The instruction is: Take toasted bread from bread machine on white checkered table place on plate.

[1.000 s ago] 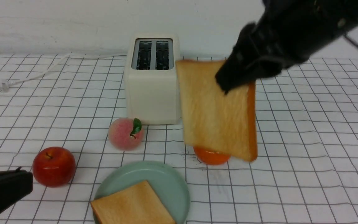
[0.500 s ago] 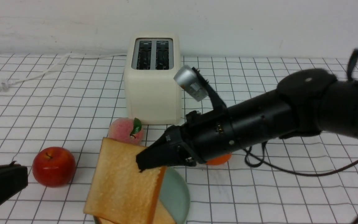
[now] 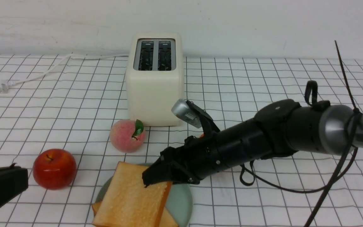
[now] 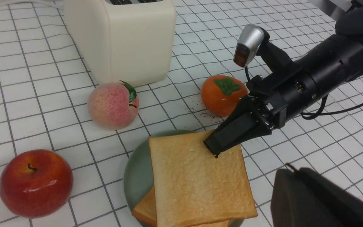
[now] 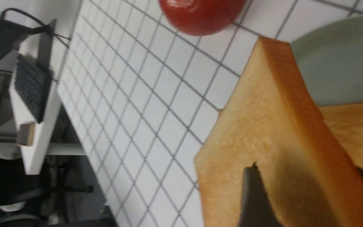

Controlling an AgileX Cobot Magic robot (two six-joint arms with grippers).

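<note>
My right gripper (image 3: 151,178) is opening on one slice of toasted bread (image 3: 134,195) at its corner and lets it go, tilted, low over the mint-green plate (image 3: 180,198). The second slice (image 3: 170,220) lies flat on the plate beneath it. The left wrist view shows the gripper (image 4: 216,146), the upper slice (image 4: 197,186), the lower slice (image 4: 143,208) and the plate (image 4: 135,170). In the right wrist view the gripper (image 5: 310,192) opens around the slice (image 5: 263,151). The bread machine (image 3: 154,91) stands behind with both slots empty. My left gripper (image 3: 17,183) is shut and empty at the front left.
A red apple (image 3: 54,168) lies left of the plate and a peach (image 3: 127,135) in front of the bread machine. An orange fruit (image 4: 224,94) sits behind the plate, under my right arm. A white cord (image 3: 43,74) trails across the white checkered table (image 3: 295,205) at the far left.
My right gripper has carried the slice from beside the bread machine down and to the left, then lowered it onto the slice on the plate. The left gripper has barely moved.
</note>
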